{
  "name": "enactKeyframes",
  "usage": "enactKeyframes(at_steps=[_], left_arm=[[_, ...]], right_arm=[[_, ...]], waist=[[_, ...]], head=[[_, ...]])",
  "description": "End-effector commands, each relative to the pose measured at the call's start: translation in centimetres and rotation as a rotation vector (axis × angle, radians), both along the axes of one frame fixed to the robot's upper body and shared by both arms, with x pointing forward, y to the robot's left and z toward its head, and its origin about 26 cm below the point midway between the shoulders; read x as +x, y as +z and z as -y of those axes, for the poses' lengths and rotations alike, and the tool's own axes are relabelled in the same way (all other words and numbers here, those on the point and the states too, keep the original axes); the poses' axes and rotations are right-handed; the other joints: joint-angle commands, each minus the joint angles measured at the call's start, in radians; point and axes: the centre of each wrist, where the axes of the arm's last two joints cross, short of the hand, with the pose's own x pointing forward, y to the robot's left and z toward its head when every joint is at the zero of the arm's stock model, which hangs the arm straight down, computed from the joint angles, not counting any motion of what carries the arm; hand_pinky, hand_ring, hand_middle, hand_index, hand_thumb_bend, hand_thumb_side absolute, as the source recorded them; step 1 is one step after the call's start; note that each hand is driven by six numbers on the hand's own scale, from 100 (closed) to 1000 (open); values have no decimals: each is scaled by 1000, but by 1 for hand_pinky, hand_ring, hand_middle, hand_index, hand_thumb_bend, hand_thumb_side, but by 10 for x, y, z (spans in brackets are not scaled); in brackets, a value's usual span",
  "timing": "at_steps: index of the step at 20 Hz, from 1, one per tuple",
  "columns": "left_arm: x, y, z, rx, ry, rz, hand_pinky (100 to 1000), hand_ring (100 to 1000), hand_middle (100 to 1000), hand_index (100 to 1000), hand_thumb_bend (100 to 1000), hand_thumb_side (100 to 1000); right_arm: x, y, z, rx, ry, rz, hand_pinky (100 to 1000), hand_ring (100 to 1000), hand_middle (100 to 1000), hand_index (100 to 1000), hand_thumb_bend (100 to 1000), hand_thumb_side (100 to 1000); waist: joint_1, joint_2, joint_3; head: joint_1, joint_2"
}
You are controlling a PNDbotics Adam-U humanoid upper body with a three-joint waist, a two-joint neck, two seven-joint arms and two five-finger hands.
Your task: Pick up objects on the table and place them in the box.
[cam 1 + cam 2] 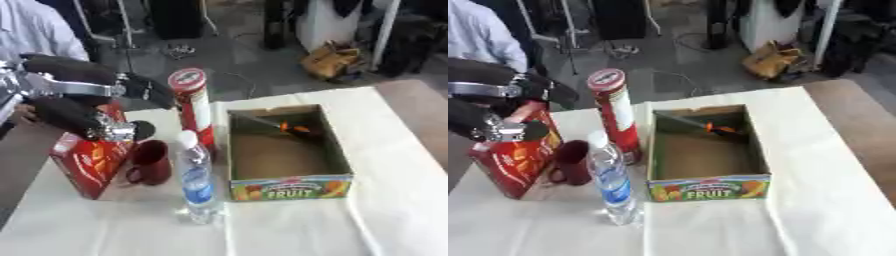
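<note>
While the left hand (96, 107) is hovering over the red carton (87, 160) at the table's left, its fingers are spread open and holding nothing, one reaching toward the tall red tube (194, 107). 4 objects are standing just left of the open fruit box (289, 150): carton, tube, dark red mug (150, 162) and water bottle (197, 177). Any sideways sweep could be toppling the tube or bottle, since both are standing tall and close together. No right hand is showing.

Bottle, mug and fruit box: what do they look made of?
Bottle: clear plastic, apparently; see-through body, white cap, blue label.
Mug: dark red, slightly glossy, perhaps ceramic; cannot tell for sure.
Fruit box: cardboard; matte brown inner walls, printed front.
</note>
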Motion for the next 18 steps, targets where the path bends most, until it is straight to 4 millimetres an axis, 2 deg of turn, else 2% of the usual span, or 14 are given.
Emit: enactKeyframes(at_steps=[1,7,12,13,18], left_arm=[[-5,19,1,-10,-2,60,1000,1000,1000,1000,209,1000],[-7,28,17,-2,-27,113,1000,1000,1000,1000,247,1000],[-1,27,23,2,-40,135,1000,1000,1000,1000,276,1000],[1,26,24,8,-40,134,1000,1000,1000,1000,377,1000],[17,17,29,60,-14,85,1000,1000,1000,1000,408,1000]], right_arm=[[0,8,0,-27,17,91,743,841,709,764,100,1000],[1,8,-2,-24,24,91,743,841,709,763,100,1000],[1,8,-2,-22,25,91,742,840,708,762,100,1000],[1,8,-2,-21,25,91,741,841,707,759,100,1000],[1,9,-3,-17,24,88,741,840,705,755,100,1000]], waist=[[-4,-15,-1],[-5,-17,-5],[-4,-18,-8],[-4,-18,-7],[-4,-18,-8]], head=[[-8,1],[-10,-2],[-12,0],[-12,0],[-6,-3]])
